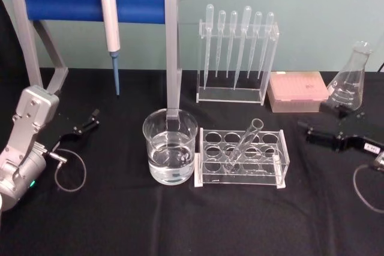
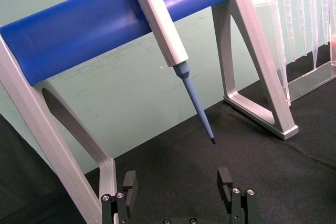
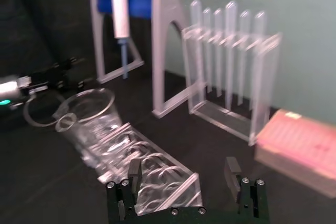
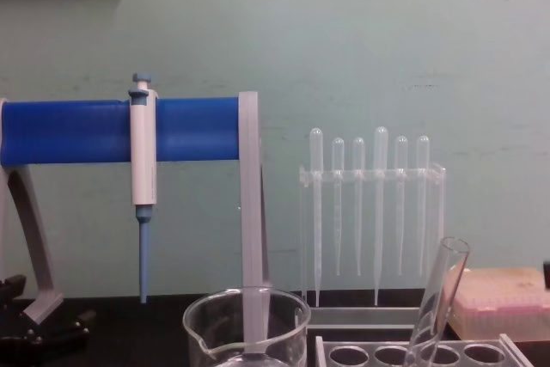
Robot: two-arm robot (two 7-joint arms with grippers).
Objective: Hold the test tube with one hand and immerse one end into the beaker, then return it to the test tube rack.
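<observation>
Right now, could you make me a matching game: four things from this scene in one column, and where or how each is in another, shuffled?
1. slim clear glass test tube
2. wide clear glass beaker
3. white-and-blue pipettor
4. black left gripper and right gripper

A. hanging from the blue bar
B. open, holding nothing
C. leaning in the clear rack
D. partly filled with clear liquid, left of the rack

Pairs: 1-C, 2-D, 3-A, 4-B.

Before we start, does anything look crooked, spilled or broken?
Only the test tube: it leans in its rack, rim tilted toward the right, not upright. No spill shows around the beaker. Left tool sits parked aside; right tool is moving.
</observation>
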